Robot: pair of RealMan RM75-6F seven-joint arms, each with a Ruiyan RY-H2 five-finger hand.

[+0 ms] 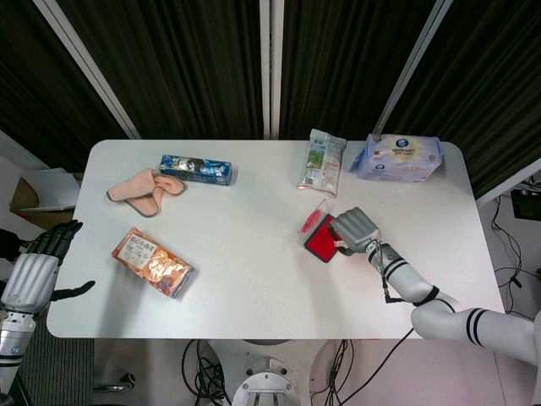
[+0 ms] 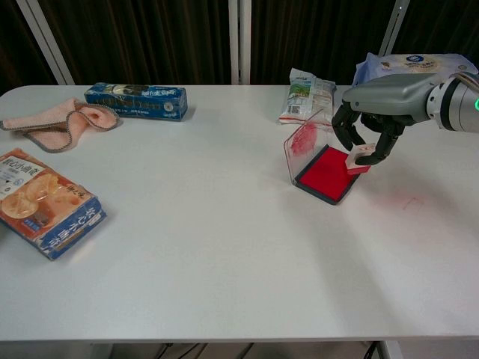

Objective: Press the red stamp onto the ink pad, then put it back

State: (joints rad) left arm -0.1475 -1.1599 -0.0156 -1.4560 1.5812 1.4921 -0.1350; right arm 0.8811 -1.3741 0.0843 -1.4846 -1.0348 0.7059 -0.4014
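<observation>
Red stamp (image 2: 358, 161) pinched in right hand (image 2: 372, 120), its lower end at right edge of ink pad (image 2: 328, 173), clear lid (image 2: 302, 146) standing open. Left hand (image 1: 35, 269) off table's left edge, fingers apart, holding nothing. White table (image 2: 224, 247): pink cloth (image 2: 56, 123), blue box (image 2: 135, 100), snack pack (image 2: 45, 202), wipes pack (image 2: 408, 82), sachet (image 2: 308, 96). Dark curtains (image 1: 169, 59) behind.

Red ink pad (image 2: 327, 173), pink cloth (image 2: 52, 123), blue box (image 2: 135, 100), white table (image 2: 224, 247)
</observation>
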